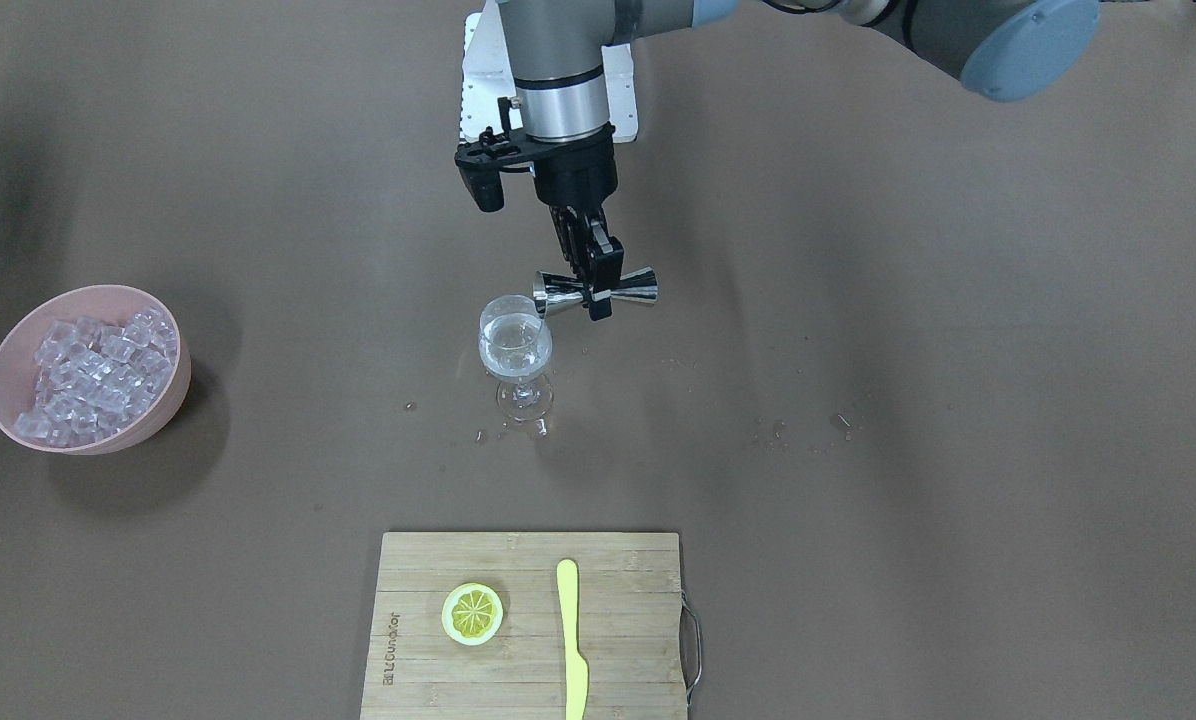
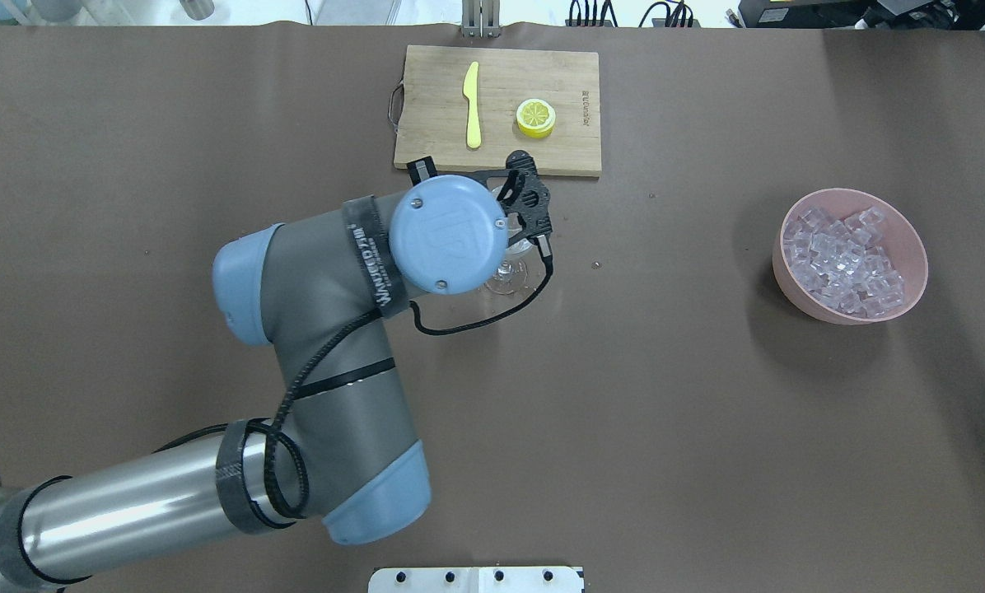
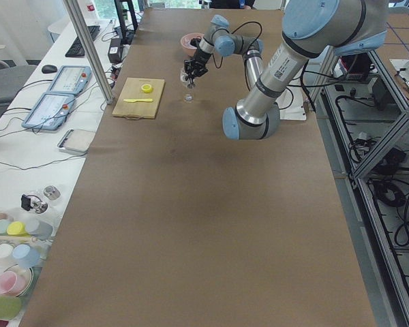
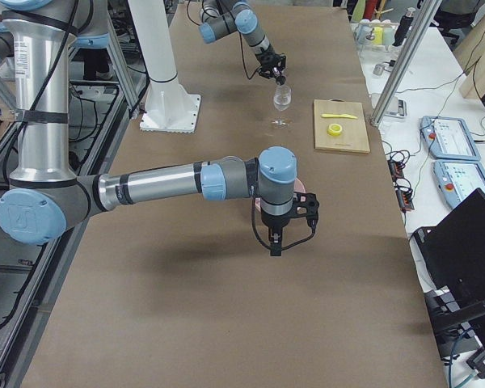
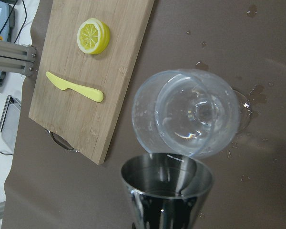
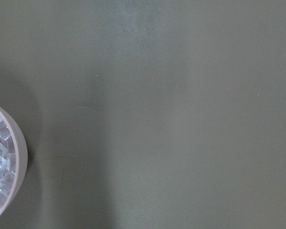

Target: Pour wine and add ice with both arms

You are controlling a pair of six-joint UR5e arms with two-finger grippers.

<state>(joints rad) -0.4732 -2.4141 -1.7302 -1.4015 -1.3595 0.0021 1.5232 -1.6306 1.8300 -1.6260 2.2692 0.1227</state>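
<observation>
Wine (image 1: 514, 358) sits in stemmed glass (image 1: 524, 398), frame centre. Left pincer (image 1: 599, 292) clenched on tipped steel jigger (image 1: 560, 293) at rim. Right pincer (image 4: 276, 247): grip cannot tell.

Noted, bottom centre of the front view: bamboo board (image 1: 628, 620); lemon slice (image 1: 472, 614) on its left half; yellow knife (image 1: 570, 640) lying alongside, not touching it.

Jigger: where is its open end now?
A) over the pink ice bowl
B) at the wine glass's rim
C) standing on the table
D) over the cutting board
B: the jigger, held sideways in the left gripper, has its mouth at the rim of the wine glass.
</observation>
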